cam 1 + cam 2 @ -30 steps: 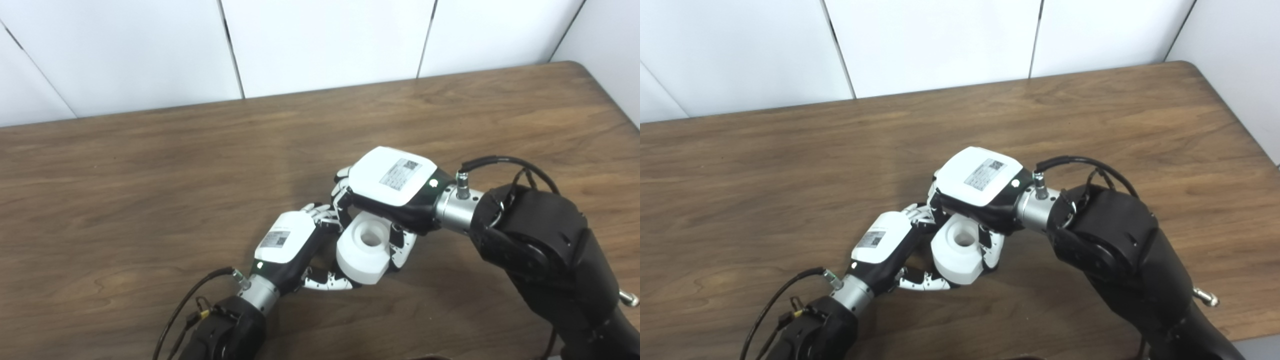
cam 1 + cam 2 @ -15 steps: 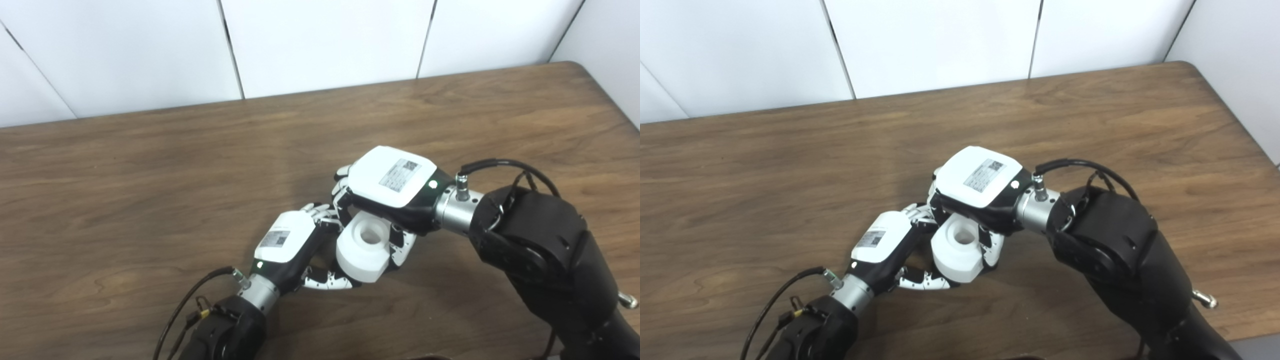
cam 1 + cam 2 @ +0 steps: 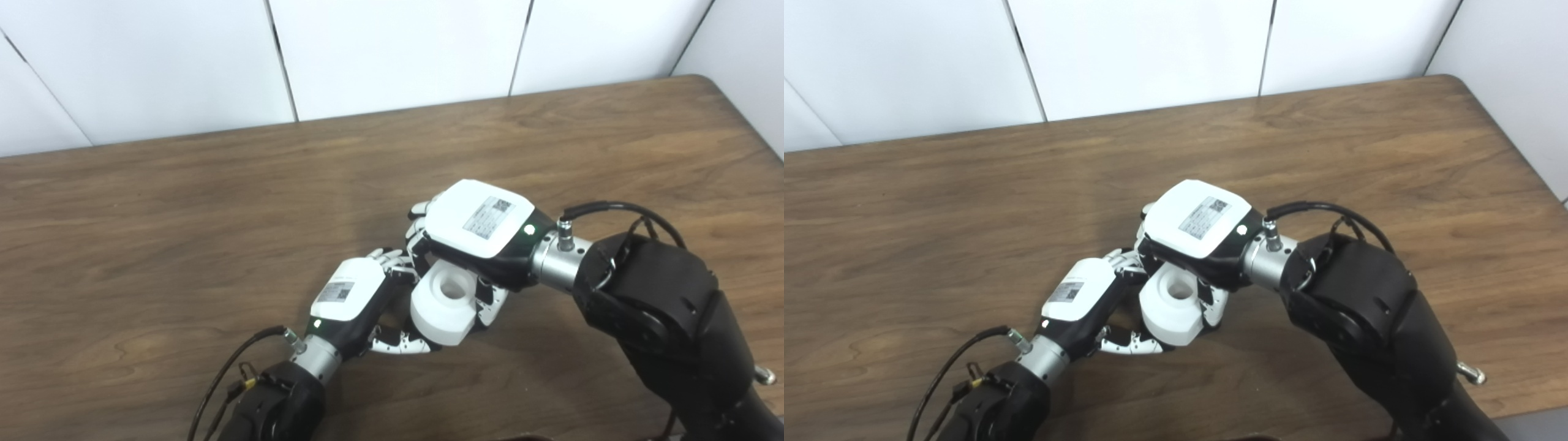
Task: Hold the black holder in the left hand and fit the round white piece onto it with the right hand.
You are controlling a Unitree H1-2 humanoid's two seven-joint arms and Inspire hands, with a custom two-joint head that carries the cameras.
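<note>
The round white piece (image 3: 444, 304) is a thick ring with a hole in its top, held just above the table between both hands. My right hand (image 3: 474, 225) reaches in from the right and is shut on it, fingers down its far side and thumb on its right. My left hand (image 3: 354, 299) comes up from the bottom left, with its fingers (image 3: 401, 347) curled under and against the piece's left side. The black holder is hidden inside the left hand's grasp, behind and below the white piece. The same grouping shows in the right eye view (image 3: 1173, 304).
The brown wooden table (image 3: 184, 202) stretches to a white panelled wall at the back. Its right edge (image 3: 747, 116) and rounded far corner are in view. A black cable (image 3: 229, 367) loops off the left wrist and another (image 3: 612, 205) off the right wrist.
My right forearm has crept slightly to the left and down. Both hands and the white piece have stayed almost where they were.
</note>
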